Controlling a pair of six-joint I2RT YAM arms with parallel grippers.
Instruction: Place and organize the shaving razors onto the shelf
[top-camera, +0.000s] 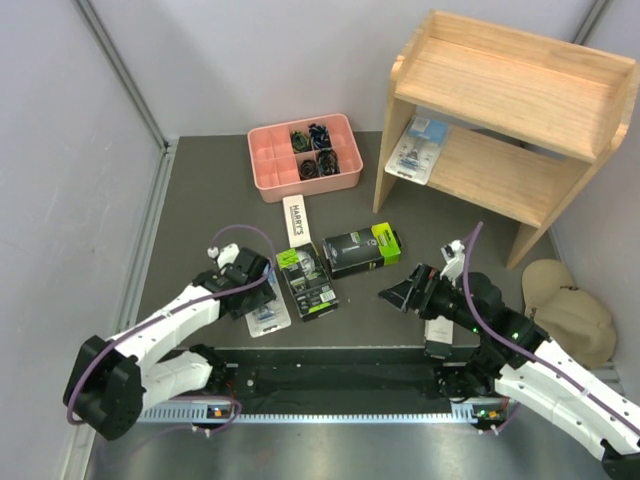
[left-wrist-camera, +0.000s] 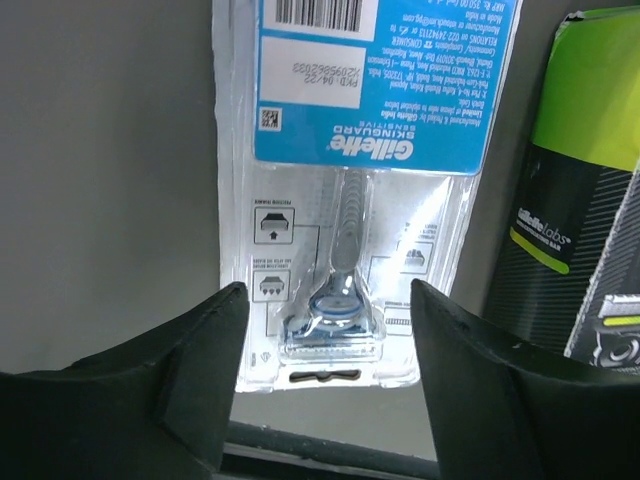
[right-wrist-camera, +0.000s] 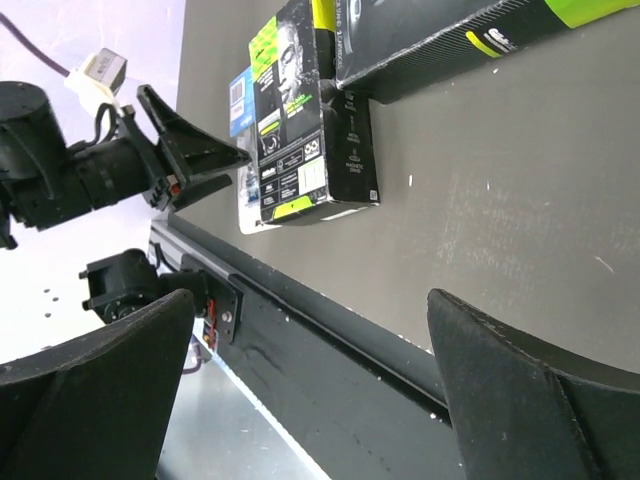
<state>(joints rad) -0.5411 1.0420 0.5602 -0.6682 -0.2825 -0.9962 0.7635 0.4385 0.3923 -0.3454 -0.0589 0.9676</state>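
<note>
The left gripper (left-wrist-camera: 325, 290) hung low over a clear blister pack (left-wrist-camera: 345, 200) holding a shaving razor, which lay flat on the dark table (top-camera: 200, 200) close to its near edge. The jaws stood apart, one black finger (left-wrist-camera: 190, 370) on either side of the pack's razor-head end, and nothing was clamped. Whether the fingertips touched the plastic could not be told. The pack's blue card, printed with a barcode, pointed away from the gripper.

Just to the pack's right lay a black box (top-camera: 305, 278) with a lime-green end. A second black box (top-camera: 362, 250) sat angled beyond it, the two corners very close together. A slim white box (top-camera: 298, 218) lay between these packs and the pink tray (top-camera: 303, 155) of small dark items at the back of the table.

The right gripper (top-camera: 400, 293) was held above bare table to the right of the black boxes, its jaws spread wide with nothing between them.

The light wooden shelf (top-camera: 520, 90) stood at the far right. A second blister pack (top-camera: 420, 150) rested at the left end of its lower tier. A beige cap (top-camera: 570, 305) lay at the right, near the shelf's foot and beside the right arm.
</note>
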